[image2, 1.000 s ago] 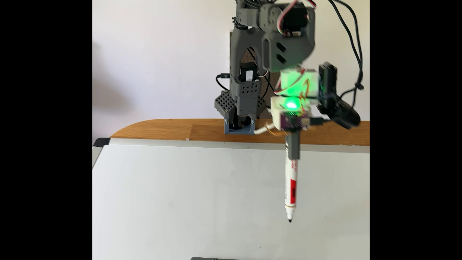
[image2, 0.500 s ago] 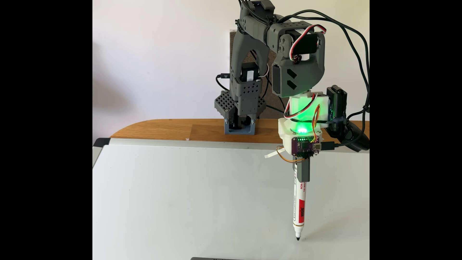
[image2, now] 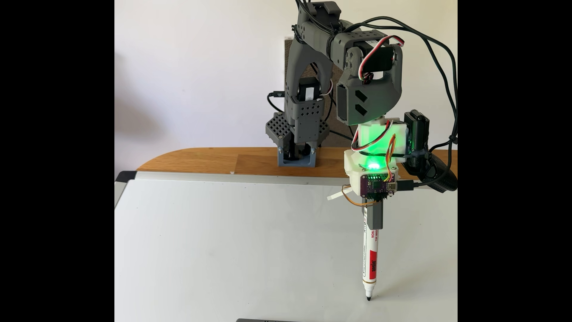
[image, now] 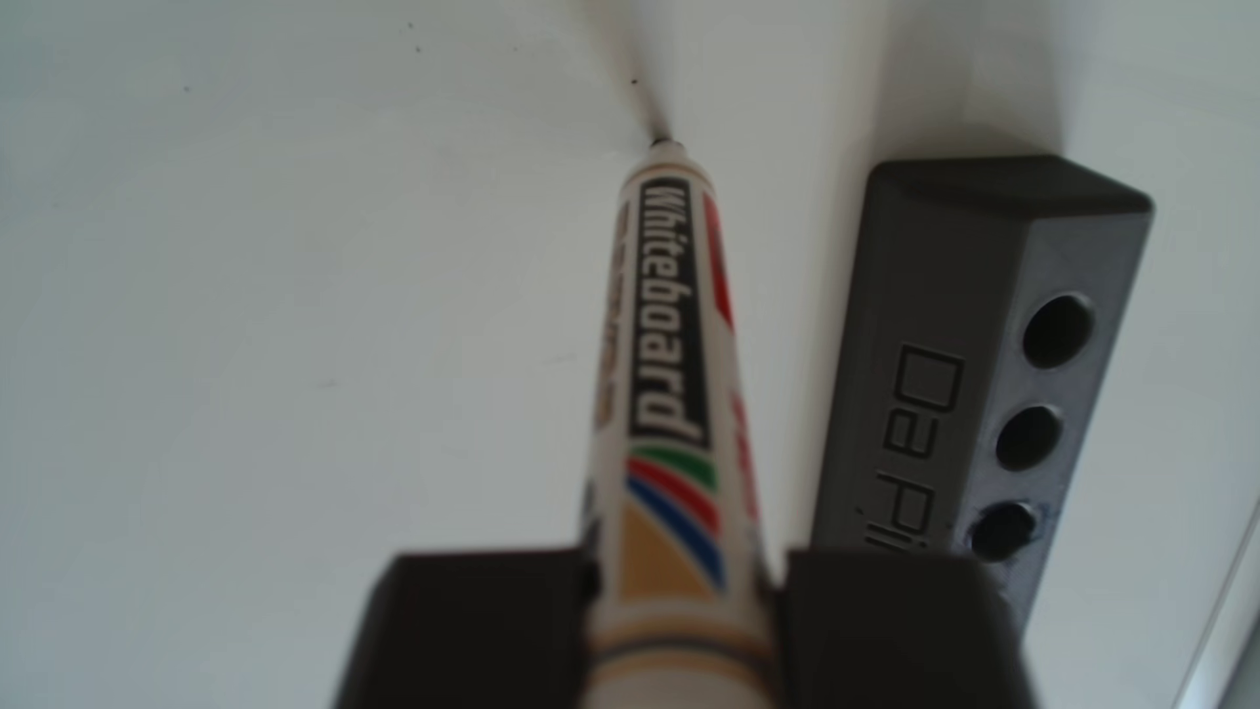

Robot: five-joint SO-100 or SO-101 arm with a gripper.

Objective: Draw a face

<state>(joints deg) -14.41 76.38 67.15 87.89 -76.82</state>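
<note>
A white whiteboard marker with a red label hangs nearly upright, and my gripper is shut on its upper barrel. Its black tip rests at the surface of the white board, near the front right, and meets its own shadow there. In the other view, the marker runs up from between my dark fingers, with the gripper closed around it. There its tip meets the board. The face is out of view; the board around the tip is plain white.
A dark grey block with round holes and engraved "Da Pi" lettering lies just right of the marker; its top edge shows at the board's front. The arm's base stands on the wooden table behind the board. Cables hang at the right.
The arm has swung down and slightly right. The marker tip has dropped from above the board down to its surface. Over the last half second it only sank a little.
</note>
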